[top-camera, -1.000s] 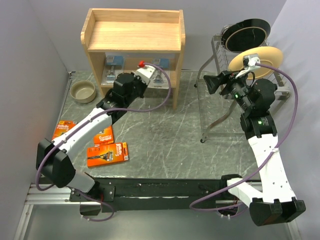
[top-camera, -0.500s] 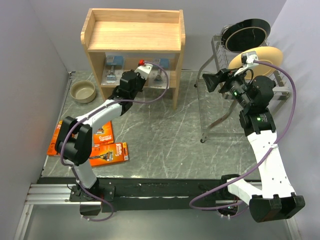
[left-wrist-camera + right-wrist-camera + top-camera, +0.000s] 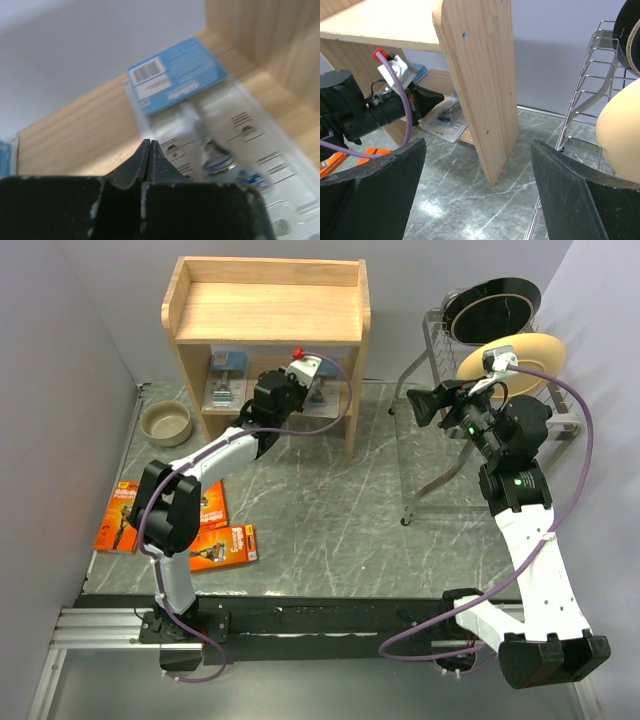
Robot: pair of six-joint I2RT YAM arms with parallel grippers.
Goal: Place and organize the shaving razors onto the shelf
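Step in hand: by the look of it, squaring up the right-hand blister pack on the lower board of the shelf. Three more razors are yet to be fetched.
Left gripper: fingers pressed together with nothing visible between them. The tip sits at the pack's near left edge, but the blur hides whether it actually touches.
Right gripper: spread wide and empty, hanging at centre right of the overhead view beside the dish rack and facing the shelf's side panel.
Razors on the shelf: two clear packs lie flat on the lower board. This one is at the right, its far edge close to the side panel, and the other blister pack is at the left.
Razors off the shelf: three orange packs lie on the table at lower left of the overhead view, well apart from the shelf.
Doing it well: push low and along the board with the closed tip, in short strokes. A flat blister pack will probably slide easily and may pivot if pressed off-centre.
Watch for: the pack skewing against the side panel, or the wrist catching the tray above.
After that: back straight out before lifting — the top tray and the middle of the board look free for the orange packs.
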